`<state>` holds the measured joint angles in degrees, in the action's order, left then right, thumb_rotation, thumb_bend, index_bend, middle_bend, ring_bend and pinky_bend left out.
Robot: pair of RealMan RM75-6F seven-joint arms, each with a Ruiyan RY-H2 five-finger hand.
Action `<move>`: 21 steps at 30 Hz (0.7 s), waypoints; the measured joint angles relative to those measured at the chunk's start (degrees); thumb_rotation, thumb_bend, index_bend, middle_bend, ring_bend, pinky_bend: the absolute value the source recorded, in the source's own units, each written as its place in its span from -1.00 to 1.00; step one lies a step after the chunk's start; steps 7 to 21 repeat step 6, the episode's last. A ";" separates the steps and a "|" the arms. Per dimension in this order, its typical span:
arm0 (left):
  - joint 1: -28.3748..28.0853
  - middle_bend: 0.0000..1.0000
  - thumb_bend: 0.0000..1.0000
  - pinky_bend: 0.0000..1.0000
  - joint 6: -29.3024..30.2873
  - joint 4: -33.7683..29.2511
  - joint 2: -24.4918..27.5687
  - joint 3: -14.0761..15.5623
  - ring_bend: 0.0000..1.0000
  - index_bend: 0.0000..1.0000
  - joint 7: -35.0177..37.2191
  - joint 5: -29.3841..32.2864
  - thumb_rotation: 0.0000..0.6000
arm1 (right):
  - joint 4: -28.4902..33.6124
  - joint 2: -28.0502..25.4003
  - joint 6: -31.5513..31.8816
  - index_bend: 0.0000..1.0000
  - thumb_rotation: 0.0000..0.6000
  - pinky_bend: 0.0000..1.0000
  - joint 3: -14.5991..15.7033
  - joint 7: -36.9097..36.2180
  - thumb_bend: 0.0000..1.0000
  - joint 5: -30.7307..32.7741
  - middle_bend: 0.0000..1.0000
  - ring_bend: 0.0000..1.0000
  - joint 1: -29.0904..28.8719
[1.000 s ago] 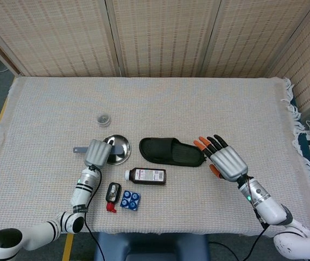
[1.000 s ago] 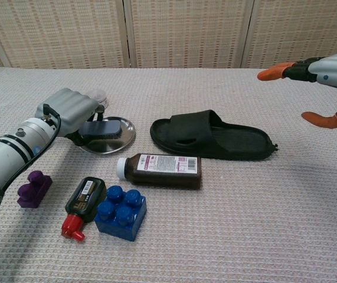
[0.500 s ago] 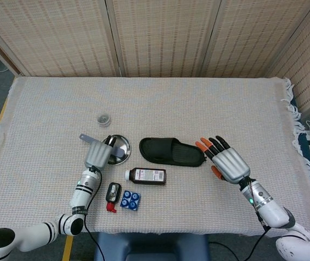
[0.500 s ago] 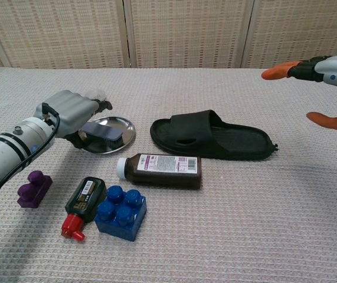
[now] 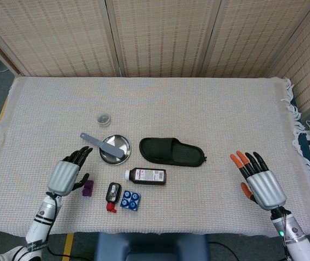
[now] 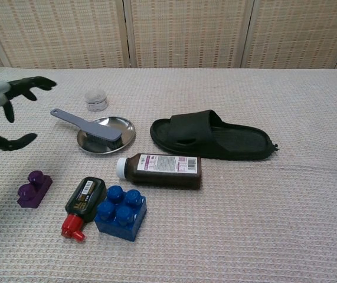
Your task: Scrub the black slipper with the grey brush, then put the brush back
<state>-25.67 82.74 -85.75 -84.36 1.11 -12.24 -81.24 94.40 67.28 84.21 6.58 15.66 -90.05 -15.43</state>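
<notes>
On the cloth-covered surface (image 5: 198,103) the grey brush (image 5: 103,145) lies with its head in the metal dish (image 5: 123,145) and its handle jutting out to the left. Just right of the dish sits the black slipper (image 5: 171,152), with a brown bottle (image 5: 146,175) in front of it. From the head view both robot hands show empty with fingers spread: the left robot hand (image 5: 67,174) beside a purple block (image 5: 87,187), the right robot hand (image 5: 259,182) well apart from the slipper. At chest level the left robot hand's dark fingers (image 6: 29,83) and an orange fingertip of the right robot hand show, at the frame's edges.
</notes>
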 measured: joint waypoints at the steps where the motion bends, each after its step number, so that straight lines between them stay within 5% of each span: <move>1: 2.99 -0.95 -0.26 -0.73 3.00 1.02 1.24 1.64 -1.00 -0.85 5.11 -1.45 1.00 | -1.63 0.66 2.01 -1.00 1.00 -1.00 0.40 -0.67 -0.23 -1.08 -1.00 -1.00 1.29; 6: 12.54 -0.97 -0.26 -0.74 14.18 5.93 5.37 6.00 -1.00 -0.85 20.27 -7.19 1.00 | -8.31 3.70 9.18 -1.00 1.00 -1.00 1.69 -4.70 -0.24 -6.64 -1.00 -1.00 7.19; 21: 12.54 -0.97 -0.26 -0.74 14.18 5.93 5.37 6.00 -1.00 -0.85 20.27 -7.19 1.00 | -8.31 3.70 9.18 -1.00 1.00 -1.00 1.69 -4.70 -0.24 -6.64 -1.00 -1.00 7.19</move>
